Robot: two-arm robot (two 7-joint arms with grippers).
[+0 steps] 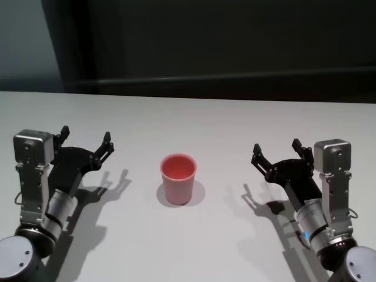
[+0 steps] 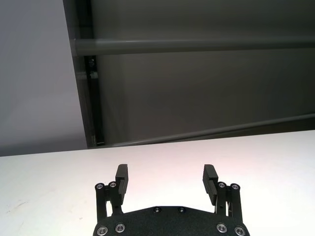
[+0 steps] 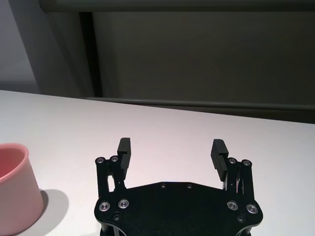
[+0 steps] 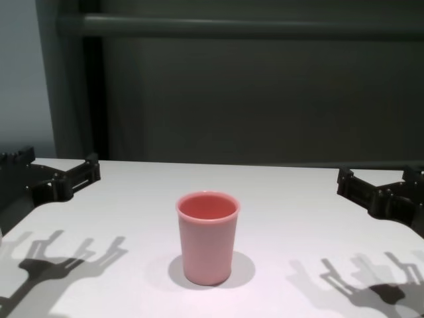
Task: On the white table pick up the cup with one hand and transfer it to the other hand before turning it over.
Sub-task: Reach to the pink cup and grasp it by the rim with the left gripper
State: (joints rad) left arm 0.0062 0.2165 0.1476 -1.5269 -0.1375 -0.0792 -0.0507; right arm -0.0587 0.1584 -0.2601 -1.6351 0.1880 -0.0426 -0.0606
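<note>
The pink cup (image 1: 178,179) stands upright, mouth up, in the middle of the white table (image 1: 205,120). It also shows in the chest view (image 4: 207,238) and at the edge of the right wrist view (image 3: 15,189). My left gripper (image 1: 86,135) hovers open and empty to the cup's left, well apart from it; its own view (image 2: 167,177) shows only bare table between the fingers. My right gripper (image 1: 276,147) hovers open and empty to the cup's right, also apart from it (image 3: 172,150). Both grippers show at the edges of the chest view, left (image 4: 59,164) and right (image 4: 379,177).
A dark wall (image 4: 252,99) with a horizontal rail (image 2: 197,45) stands behind the table's far edge. The grippers cast shadows (image 4: 66,262) on the tabletop on either side of the cup.
</note>
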